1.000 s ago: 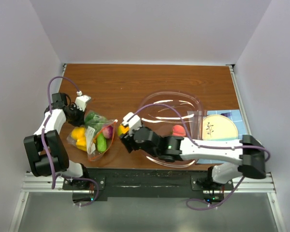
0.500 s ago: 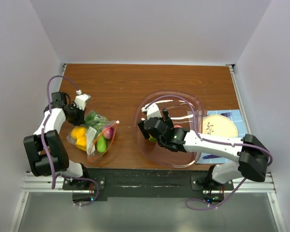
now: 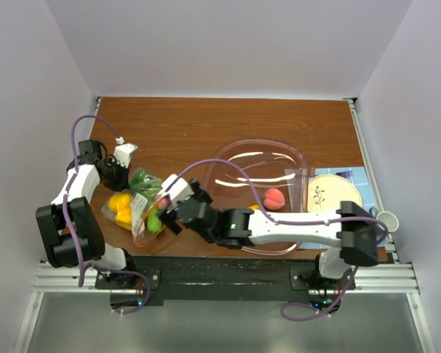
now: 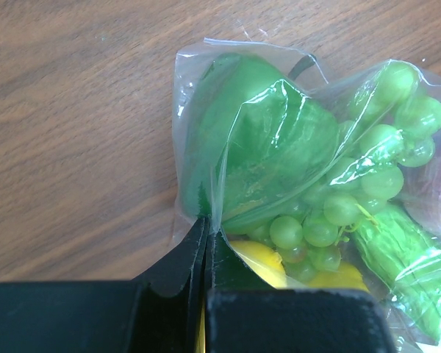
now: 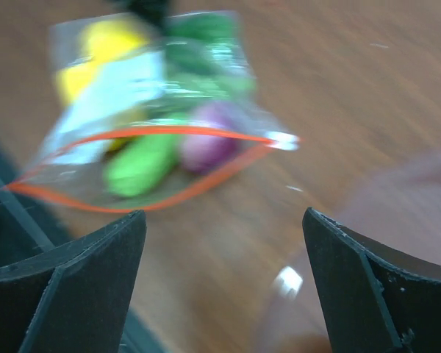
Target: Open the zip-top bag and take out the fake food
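Observation:
The zip-top bag [image 3: 141, 207] lies at the left of the table, its red-orange mouth [image 5: 143, 170] gaping open towards the right. Inside it I see fake food: a green pepper [image 4: 257, 147], green grapes [image 4: 353, 184], a yellow piece [image 4: 275, 261], a green cucumber-like piece [image 5: 138, 165] and a purple piece [image 5: 209, 143]. My left gripper [image 3: 125, 175] is shut on the bag's closed back corner [image 4: 208, 219]. My right gripper [image 3: 165, 212] is open and empty just in front of the bag's mouth [image 5: 224, 243]. A pink-red fruit [image 3: 273, 198] lies in the bowl.
The large clear pinkish bowl [image 3: 294, 158] stands right of centre, under my right forearm. A blue mat with a pale round plate [image 3: 334, 194] lies at the right. A white cup [image 3: 387, 219] stands at the right edge. Walls close in the table's sides.
My right gripper left the bag's mouth with a yellow-orange piece, swung over the bowl, and has come back to the mouth empty. The left gripper has kept its hold.

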Tool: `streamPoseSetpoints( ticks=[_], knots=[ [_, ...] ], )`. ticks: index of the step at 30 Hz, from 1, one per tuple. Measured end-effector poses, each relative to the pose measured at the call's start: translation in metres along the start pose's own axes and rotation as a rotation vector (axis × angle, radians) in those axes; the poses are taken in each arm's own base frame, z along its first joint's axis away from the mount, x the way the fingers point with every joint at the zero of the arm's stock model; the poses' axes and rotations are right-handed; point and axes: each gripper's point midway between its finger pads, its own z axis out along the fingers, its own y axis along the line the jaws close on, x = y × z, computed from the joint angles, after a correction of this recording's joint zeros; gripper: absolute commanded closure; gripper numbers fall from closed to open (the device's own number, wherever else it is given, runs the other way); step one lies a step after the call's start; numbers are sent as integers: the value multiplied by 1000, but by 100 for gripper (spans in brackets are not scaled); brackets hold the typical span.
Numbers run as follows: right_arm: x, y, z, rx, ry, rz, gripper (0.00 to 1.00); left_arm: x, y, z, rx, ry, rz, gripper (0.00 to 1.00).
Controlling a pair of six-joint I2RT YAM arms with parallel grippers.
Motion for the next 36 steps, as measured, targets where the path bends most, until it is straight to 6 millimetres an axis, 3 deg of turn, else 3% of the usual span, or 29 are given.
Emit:
streamPoseSetpoints(
  ticks=[2, 4, 11, 16, 24, 29, 32, 36],
  knots=[
    [7, 27, 12, -64, 20, -19, 10, 0, 0, 0, 1, 0, 0, 100],
    [18, 41, 26, -90, 47, -35, 10, 0, 0, 0, 1, 0, 0, 100],
    [53, 66, 69, -118, 137, -84, 7, 0, 0, 0, 1, 1, 1, 100],
    [51, 61, 90, -99, 144, -77, 6, 1, -1, 0, 3, 3, 0, 100],
    [41, 21, 131, -46, 149, -29, 7, 2, -1, 0, 6, 6, 8, 100],
    [48, 22, 144, -72, 171, -24, 9, 2, -1, 0, 6, 6, 11, 100],
    [58, 30, 149, -92, 189, -29, 12, 1, 0, 0, 5, 5, 17, 100],
    [71, 35, 153, -105, 214, -33, 31, 1, 0, 0, 3, 4, 24, 100]
  ],
)
